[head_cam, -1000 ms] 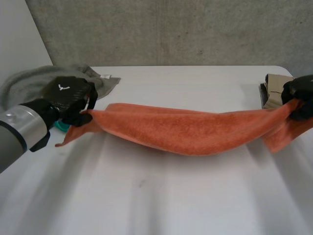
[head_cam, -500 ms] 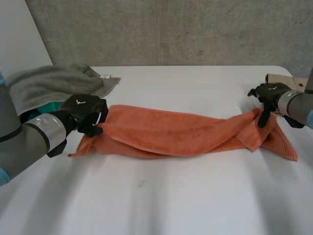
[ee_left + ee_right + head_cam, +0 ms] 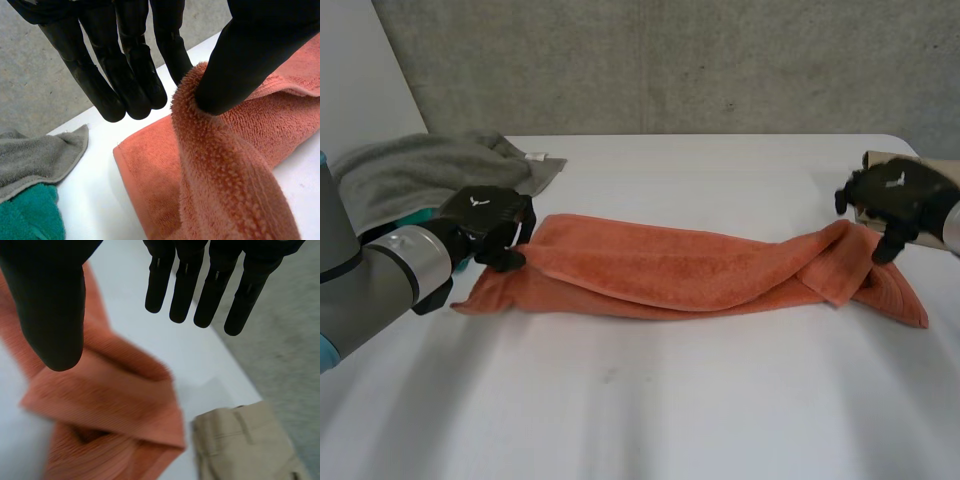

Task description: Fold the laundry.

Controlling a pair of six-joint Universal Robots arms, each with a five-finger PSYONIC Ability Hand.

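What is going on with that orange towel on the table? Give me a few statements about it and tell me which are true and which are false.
The orange towel lies on the white table. True.
The right hand grips the towel. False: its fingers are straight, holding nothing.
The left hand pinches a fold at the towel's end. True.
The grey cloth covers the orange towel. False: it lies apart, beyond the left hand.
A beige garment lies near the right hand. True.
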